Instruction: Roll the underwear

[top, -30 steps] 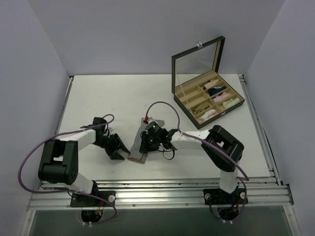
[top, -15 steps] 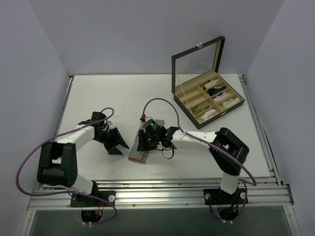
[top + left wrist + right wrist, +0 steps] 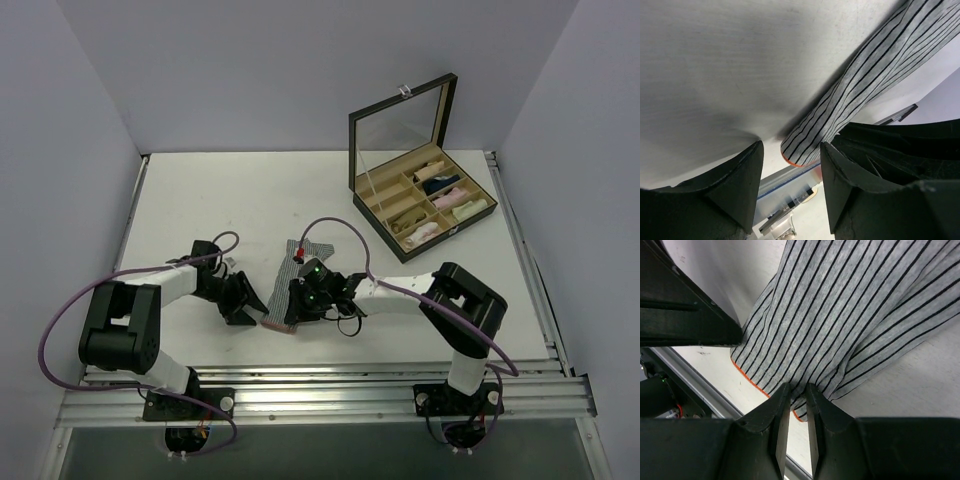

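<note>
The underwear [image 3: 291, 262] lies on the white table [image 3: 200, 200], near the middle and a little toward the near edge. It is folded into a long, narrow strip that runs from far to near. Its near end, with the thin orange waistband edge, points toward the metal rail [image 3: 320, 385] at the front.

The right gripper [image 3: 796, 391] is low over this near end. Its fingers stand narrow, with only a thin gap, and the striped cloth is gathered and pinched between them at the orange edge.

The left gripper [image 3: 790, 152] is just to the left of the same end, close to the table. Its jaws are wide apart and hold nothing. In the left wrist view the rounded end of the strip shows in the gap between its two fingers; I cannot tell if they touch the cloth.

At the far right stands a dark box [image 3: 445, 234] with its lid up. Small rolled garments [image 3: 425, 231] lie in its compartments.
</note>
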Controlling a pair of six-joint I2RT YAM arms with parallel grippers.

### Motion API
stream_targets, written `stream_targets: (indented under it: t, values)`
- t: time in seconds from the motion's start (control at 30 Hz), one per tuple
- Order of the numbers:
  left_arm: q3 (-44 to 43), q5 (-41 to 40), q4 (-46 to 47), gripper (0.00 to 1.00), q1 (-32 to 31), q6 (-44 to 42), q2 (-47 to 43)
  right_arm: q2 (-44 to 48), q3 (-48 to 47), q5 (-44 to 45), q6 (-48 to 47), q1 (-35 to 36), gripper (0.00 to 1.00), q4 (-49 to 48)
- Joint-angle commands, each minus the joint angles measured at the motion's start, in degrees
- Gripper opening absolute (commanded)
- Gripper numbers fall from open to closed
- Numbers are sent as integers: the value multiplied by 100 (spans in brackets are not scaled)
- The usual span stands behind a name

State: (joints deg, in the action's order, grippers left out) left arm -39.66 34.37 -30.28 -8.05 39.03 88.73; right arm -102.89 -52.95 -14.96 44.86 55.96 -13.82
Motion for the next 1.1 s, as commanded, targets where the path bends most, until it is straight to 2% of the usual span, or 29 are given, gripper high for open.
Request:
stream_targets:
  t: [0.0,0.4,0.53,0.57,0.63,0.67,0.73,0.77,0.83,0.87,0.93,0.97,1.07]
  values:
    - [125,211,602,57,-100,96,-66,-3,188,2,58,29,16,20]
    - [231,88,910,56,-266,79,320,-47,171,20,49,29,16,82]
    - [231,52,893,50,-293,105,364,-47,162,72,32,29,16,143]
    - [196,61,875,42,-293,105,347,-47,145,90,31,20,16,161]
    - [160,78,849,35,-293,114,303,-12,118,134,5,20,16,231]
    - [125,70,762,24,-293,105,277,6,48,151,-21,28,16,275]
    - [-6,52,612,16,-293,105,181,76,-74,317,-135,29,17,546]
    - [-76,52,533,10,-293,105,171,102,-284,423,-353,29,18,695]
    - [-331,78,297,4,-284,114,180,243,-514,791,-652,64,20,1118]
    - [-419,140,225,3,-267,131,189,304,-619,906,-1020,90,26,1232]
    - [-630,254,102,2,-267,219,259,427,-918,1074,-1426,178,33,1356]
    - [-692,307,58,2,-267,254,276,463,-1006,1170,-1828,221,40,1408]
    - [-841,404,-48,2,-267,386,382,524,-1217,1267,-2314,353,47,1576]
